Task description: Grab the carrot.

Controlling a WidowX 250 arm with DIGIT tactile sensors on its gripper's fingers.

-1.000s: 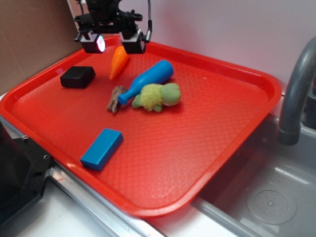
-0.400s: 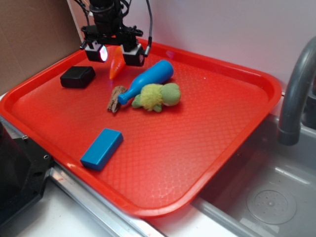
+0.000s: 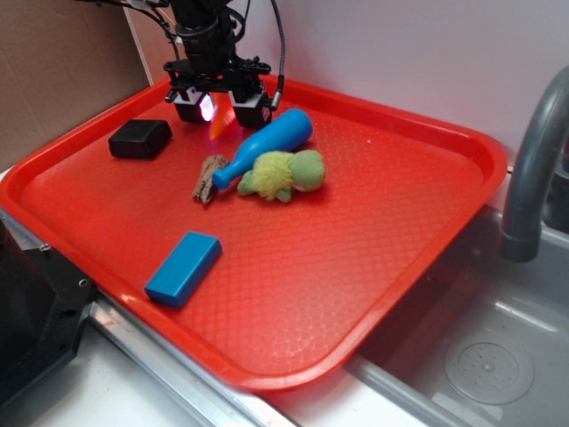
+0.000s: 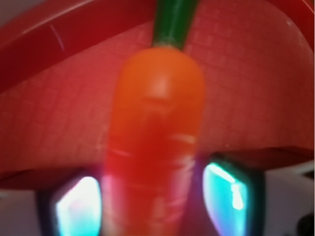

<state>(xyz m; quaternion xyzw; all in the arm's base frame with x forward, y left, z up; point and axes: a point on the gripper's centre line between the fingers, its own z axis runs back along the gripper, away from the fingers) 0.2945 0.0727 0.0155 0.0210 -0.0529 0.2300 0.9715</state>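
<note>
The carrot (image 4: pixel 155 113) is a smooth orange cone with a dark green stub, lying on the red tray (image 3: pixel 373 231) near its far left rim. In the wrist view it fills the middle and runs down between my two fingers (image 4: pixel 229 194). In the exterior view only a sliver of the carrot (image 3: pixel 222 116) shows between the fingers. My gripper (image 3: pixel 220 108) is down at tray level, open, with one finger on each side of the carrot. I cannot tell if the pads touch it.
A blue toy bottle (image 3: pixel 265 145) lies just right of the gripper, with a green plush toy (image 3: pixel 283 173) and a brown piece (image 3: pixel 210 178) beside it. A black block (image 3: pixel 140 138) lies to the left, a blue block (image 3: pixel 183 267) near the front. A sink and faucet (image 3: pixel 533 169) are at the right.
My gripper has come down and moved right, from above the tray's far rim to tray level, so that its fingers now straddle the carrot. The carrot has shifted slightly to the right.
</note>
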